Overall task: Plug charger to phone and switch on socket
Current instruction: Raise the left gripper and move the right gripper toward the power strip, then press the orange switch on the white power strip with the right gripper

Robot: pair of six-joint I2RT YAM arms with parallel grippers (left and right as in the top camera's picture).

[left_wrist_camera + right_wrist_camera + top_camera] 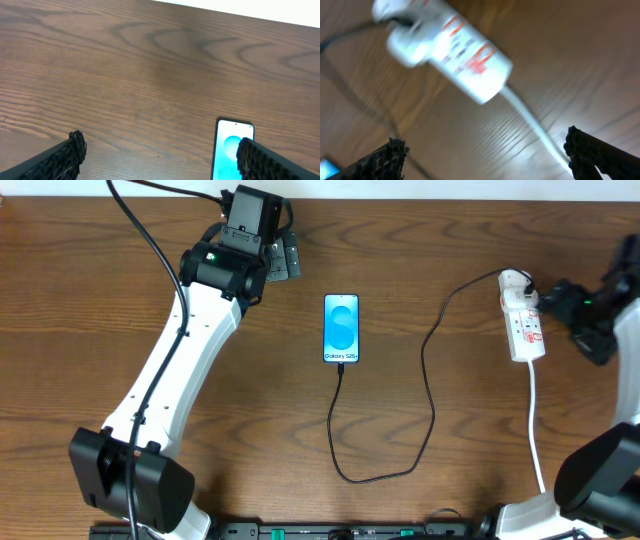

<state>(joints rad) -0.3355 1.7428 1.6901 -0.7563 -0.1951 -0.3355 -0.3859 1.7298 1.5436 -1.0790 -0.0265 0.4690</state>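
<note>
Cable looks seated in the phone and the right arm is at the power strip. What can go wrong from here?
1. The socket lies loose on the table, so a press from the open right gripper may slide it instead of flipping the switch.
2. If it slides, the charger could tug out of the phone.
3. The right wrist view is blurred, so aim at the switch may be off.

I take this for a robotics lab bench, not a home. A bare wood-grain table fills every view. My left arm and right arm, white and black, rise from a black base rail at its near edge. A phone and a white power strip lie staged on it. Plain pale wall shows past the far edge.
</note>
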